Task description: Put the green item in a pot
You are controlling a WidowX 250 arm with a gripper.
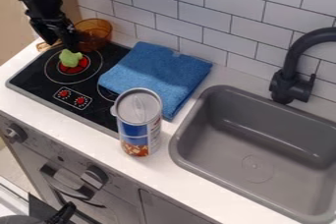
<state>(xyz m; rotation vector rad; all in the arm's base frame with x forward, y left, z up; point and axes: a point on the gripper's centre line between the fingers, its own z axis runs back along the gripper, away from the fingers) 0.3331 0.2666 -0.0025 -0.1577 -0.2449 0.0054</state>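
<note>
White wall tiles [177, 24] are running behind the counter [226, 75], and a black stove top [39, 75] is occupying the left part of the view. You are viewing the black tool [68, 46] at the upper left, where it is hanging down over the rear of the stove top. The tool is spread and is not pinching anything.

The green item [70, 58] is sitting just below the tool in the view, over the red center of the left burner [73, 70]. The orange see-through pot [97, 29] is standing near the back edge of the stove top, just behind the green item; the tool is partly overlapping it in the view. You are seeing the green item outside the pot.

A folded blue cloth [156, 70] is covering part of the stove top and extending onto the counter. In front of it, a lidded can [138, 120] is standing upright. At the right, a gray sink [256, 139] is sitting in the counter, with a dark faucet [289, 78] rising behind it. Below the counter's front edge, gray knobs [95, 175] are projecting from the cabinet front [121, 201].
</note>
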